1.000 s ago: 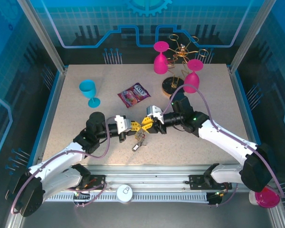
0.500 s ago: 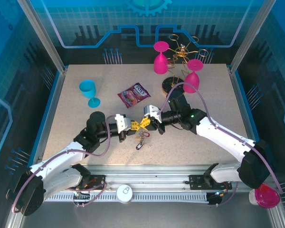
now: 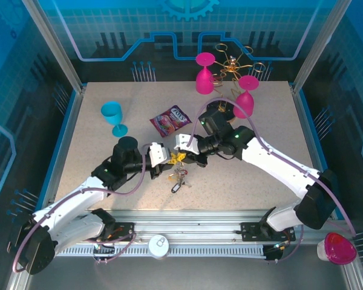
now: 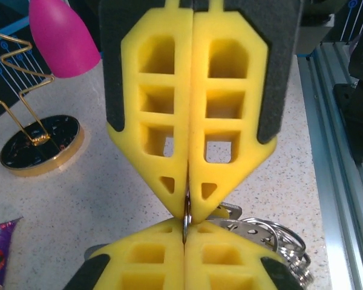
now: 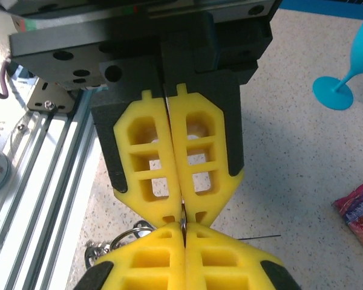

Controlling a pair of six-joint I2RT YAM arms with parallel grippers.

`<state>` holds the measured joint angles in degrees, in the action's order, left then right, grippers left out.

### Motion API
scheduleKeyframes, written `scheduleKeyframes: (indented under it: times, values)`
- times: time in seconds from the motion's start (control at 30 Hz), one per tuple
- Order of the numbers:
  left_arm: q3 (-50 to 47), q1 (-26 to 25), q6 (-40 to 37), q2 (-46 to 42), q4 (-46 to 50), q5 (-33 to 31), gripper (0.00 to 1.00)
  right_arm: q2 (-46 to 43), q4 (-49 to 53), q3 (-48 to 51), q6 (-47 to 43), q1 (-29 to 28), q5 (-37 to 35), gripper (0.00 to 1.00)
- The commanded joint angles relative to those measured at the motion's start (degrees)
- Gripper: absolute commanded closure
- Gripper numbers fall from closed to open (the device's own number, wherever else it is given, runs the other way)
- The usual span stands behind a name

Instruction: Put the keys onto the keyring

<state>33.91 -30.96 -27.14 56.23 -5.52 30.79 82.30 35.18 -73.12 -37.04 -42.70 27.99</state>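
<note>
Beneath both claws lies one speckled table (image 3: pixel 127 195), reached over by two white arms, the left arm (image 3: pixel 78 202) and the right arm (image 3: pixel 278 166). Beyond the right claw (image 3: pixel 183 156) stands one gold rack (image 3: pixel 231 65), its round base (image 4: pixel 39 142) partly behind that arm. By the rack are two pink goblets (image 3: pixel 204 72), the second (image 3: pixel 245 99) nearer the right claw. A third pink one (image 3: pixel 339 249) sits off the table, far to the right of that claw. One blue goblet (image 3: pixel 113 115) stands beyond the left claw (image 3: pixel 170 161). One snack packet (image 3: pixel 170 119) lies just beyond both claws.

The claws meet tip to tip. Each has its yellow fingers (image 5: pixel 169 181) pressed together on the same thin loop of the keyring (image 4: pixel 269 232). The keys (image 3: pixel 179 176) hang in a bunch just below the tips, too small to count.

Since a second ago the meeting point has slid slightly toward the left arm's side, and the right arm has swung farther across the rack's base.
</note>
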Motion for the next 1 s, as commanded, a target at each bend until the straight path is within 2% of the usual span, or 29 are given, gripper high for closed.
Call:
scheduleKeyframes:
  times: [0.0,0.07,0.1,0.13,0.2,0.23,0.43,0.53,0.6,0.83,0.97]
  values:
    - [2.2,-0.2,-1.7,0.7,2.4,0.0,1.0,1.1,4.3,-2.8,-1.2,-2.0,1.7,1.0]
    - [2.0,-0.2,-1.6,0.4,1.6,0.3,1.0,0.2,1.1,-1.5,0.9,-1.2,2.5,1.0]
    - [1.6,-0.2,-1.4,0.2,0.8,0.6,1.0,-1.2,-2.0,0.3,2.8,-0.1,3.8,0.92]
    - [1.1,-0.2,-1.3,-0.1,-0.1,1.1,1.0,-2.8,-5.6,2.9,5.1,1.3,5.5,0.81]
    - [-0.1,-0.2,-0.8,-0.8,-3.0,2.3,1.0,-5.7,-12.7,7.7,9.2,3.7,8.4,0.67]
    - [-0.7,-0.2,-0.4,-0.9,-4.3,2.8,1.0,-6.7,-15.2,9.9,11.1,4.7,9.6,0.63]
    - [-2.3,-0.2,-0.3,-1.6,-8.2,4.4,1.0,-7.2,-18.4,14.7,14.5,6.1,11.0,0.59]
    - [-3.0,-0.2,-0.6,-2.1,-9.0,5.1,1.0,-6.8,-18.8,15.4,14.7,6.1,11.0,0.6]
    - [-3.2,-0.2,-0.8,-2.4,-9.3,5.4,1.0,-6.5,-18.3,15.2,14.2,6.1,11.2,0.64]
    - [-4.1,-0.2,-0.8,-3.5,-9.5,5.2,1.0,-6.9,-16.3,14.8,13.3,6.2,11.8,1.0]
    - [-4.6,-0.2,-0.3,-3.7,-11.5,5.9,1.0,-6.2,-15.8,14.7,13.3,6.2,12.0,1.0]
